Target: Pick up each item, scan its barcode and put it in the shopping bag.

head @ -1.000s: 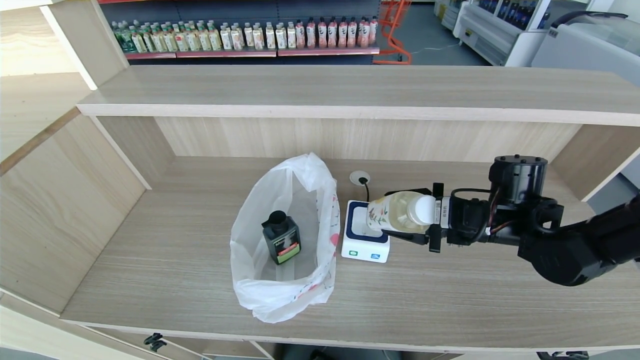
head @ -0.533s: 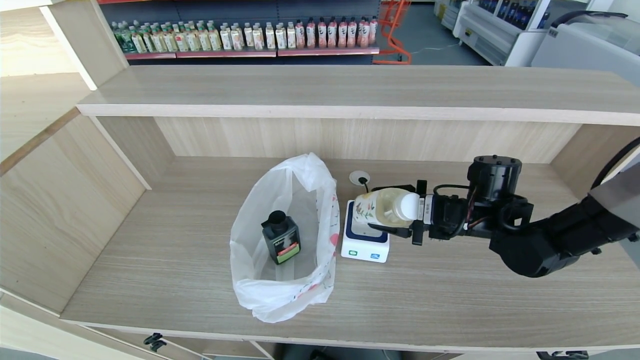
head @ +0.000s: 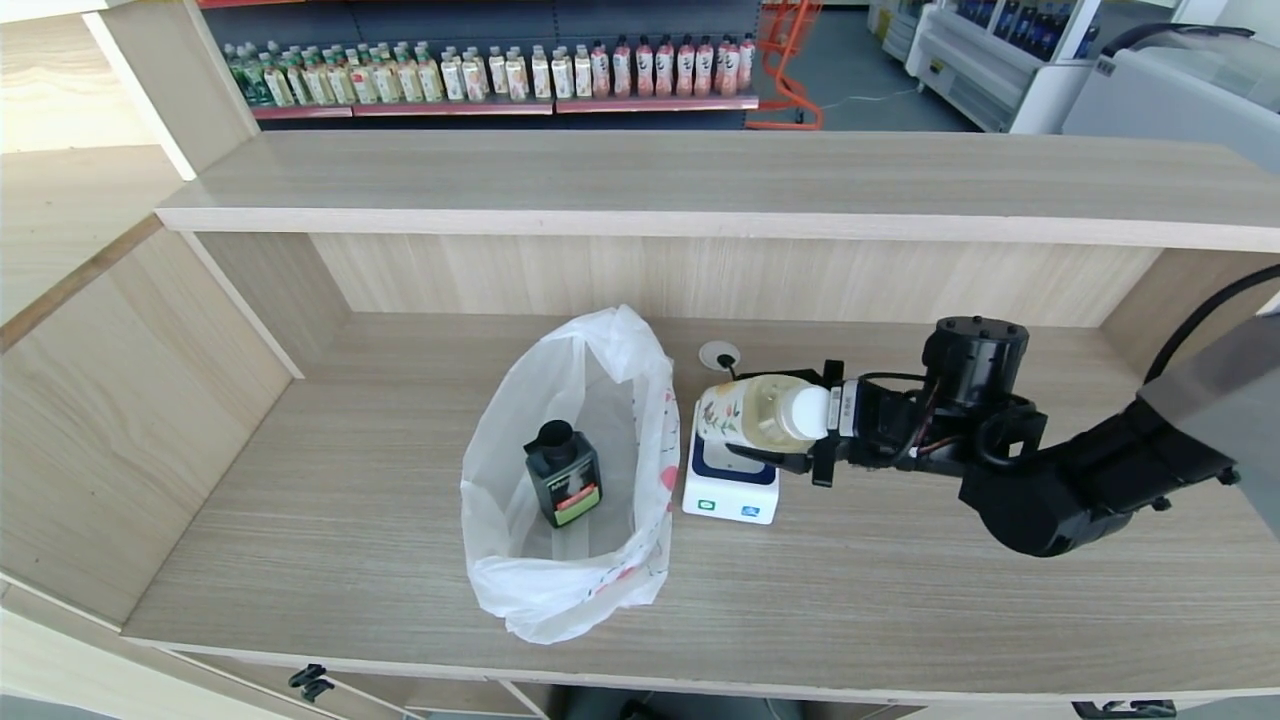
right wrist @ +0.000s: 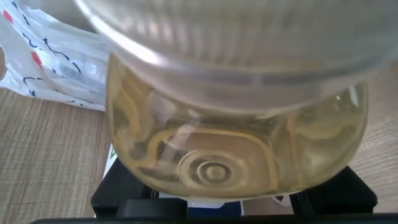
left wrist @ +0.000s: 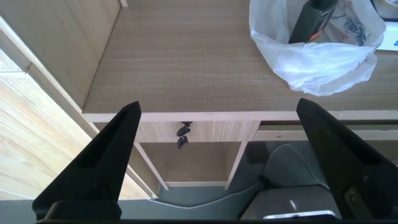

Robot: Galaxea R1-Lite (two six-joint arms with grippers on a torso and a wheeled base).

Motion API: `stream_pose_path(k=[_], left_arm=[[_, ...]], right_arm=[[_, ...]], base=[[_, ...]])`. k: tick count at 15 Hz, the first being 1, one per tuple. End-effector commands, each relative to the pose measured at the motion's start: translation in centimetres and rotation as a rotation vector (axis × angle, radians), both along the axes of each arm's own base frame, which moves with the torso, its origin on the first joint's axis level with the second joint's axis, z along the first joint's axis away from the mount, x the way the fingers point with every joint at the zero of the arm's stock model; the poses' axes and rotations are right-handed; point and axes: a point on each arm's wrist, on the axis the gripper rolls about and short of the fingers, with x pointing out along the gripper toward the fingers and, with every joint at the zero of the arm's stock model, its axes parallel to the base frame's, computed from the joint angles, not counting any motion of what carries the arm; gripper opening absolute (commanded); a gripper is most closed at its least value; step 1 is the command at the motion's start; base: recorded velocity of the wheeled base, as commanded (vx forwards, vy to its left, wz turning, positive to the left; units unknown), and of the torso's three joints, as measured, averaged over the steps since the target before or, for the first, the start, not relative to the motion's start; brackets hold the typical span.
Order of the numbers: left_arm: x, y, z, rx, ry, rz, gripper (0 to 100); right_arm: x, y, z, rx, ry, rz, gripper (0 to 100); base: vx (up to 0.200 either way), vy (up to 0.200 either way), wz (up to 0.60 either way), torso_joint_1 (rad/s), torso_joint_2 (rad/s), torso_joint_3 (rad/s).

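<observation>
Gripping a clear bottle (head: pixel 745 410) round its neck end, the right hand (head: pixel 765 420) is closed on it, one dark finger over the bottle and one under. The bottle lies sideways in the air over the scanner (head: pixel 730 495), white cap toward the wrist, base toward the counter's left edge. It holds pale yellow liquid and wears a white label with small flower prints; the print is too small to read. From the right wrist the bottle (right wrist: pixel 236 124) hides most of that hand's fingers. The bottle also hides the scanner's rear part.

Just beside the scanner, toward the left edge of the counter (head: pixel 900 590), sits the white shopping bag (head: pixel 520 590), mouth open, with a dark bottle (head: pixel 563 485) inside. The left hand (left wrist: pixel 217 109) hangs open beyond the counter's front edge, fingers wide apart.
</observation>
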Motion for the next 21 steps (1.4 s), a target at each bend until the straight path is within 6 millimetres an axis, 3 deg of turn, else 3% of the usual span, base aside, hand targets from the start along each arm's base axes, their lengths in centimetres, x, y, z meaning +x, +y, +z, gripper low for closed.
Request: stream_pose_path(k=[1, 6, 8, 11, 21], left_arm=[[0.0, 0.0, 0.0, 0.000, 0.002, 0.000, 100], [0.0, 0.0, 0.0, 0.000, 0.000, 0.000, 100], [0.0, 0.0, 0.0, 0.000, 0.002, 0.000, 100], [0.0, 0.0, 0.0, 0.000, 0.002, 0.000, 100], [0.0, 0.0, 0.0, 0.000, 0.002, 0.000, 100]], right_arm=[[-0.9, -0.4, 2.3, 0.058, 0.010, -0.007, 0], [-8.0, -4.1, 10.7, 0.321, 0.260, -0.088, 0], [-8.8, -4.3, 11.9, 0.396, 0.329, -0.117, 0], [-9.2, -4.4, 10.7, 0.416, 0.409, -0.160, 0], [-9.9, -4.1, 9.5, 0.489, 0.635, -0.221, 0]], base=[[0.000, 0.000, 0.00, 0.000, 0.00, 0.000], [0.000, 0.000, 0.00, 0.000, 0.00, 0.000], [0.000, 0.000, 0.00, 0.000, 0.00, 0.000], [0.000, 0.000, 0.00, 0.000, 0.00, 0.000], [0.000, 0.000, 0.00, 0.000, 0.00, 0.000]])
